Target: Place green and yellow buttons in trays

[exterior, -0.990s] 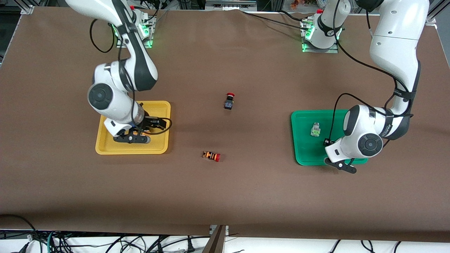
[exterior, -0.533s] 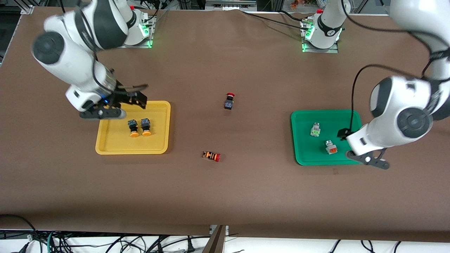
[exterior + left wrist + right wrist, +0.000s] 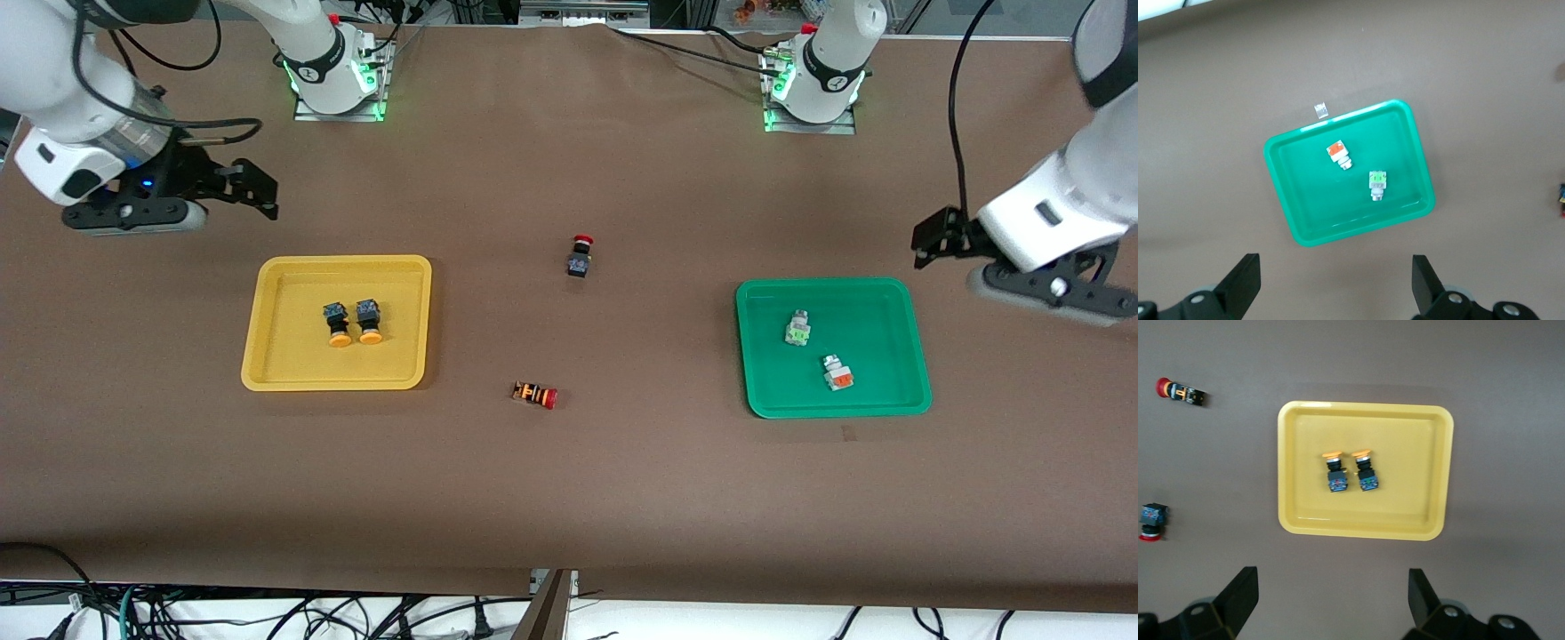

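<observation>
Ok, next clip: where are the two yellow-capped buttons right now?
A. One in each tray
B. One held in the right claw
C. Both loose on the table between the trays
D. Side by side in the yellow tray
D: the two yellow-capped buttons lie side by side in the yellow tray, and the open right claw hangs empty over bare table.
</observation>
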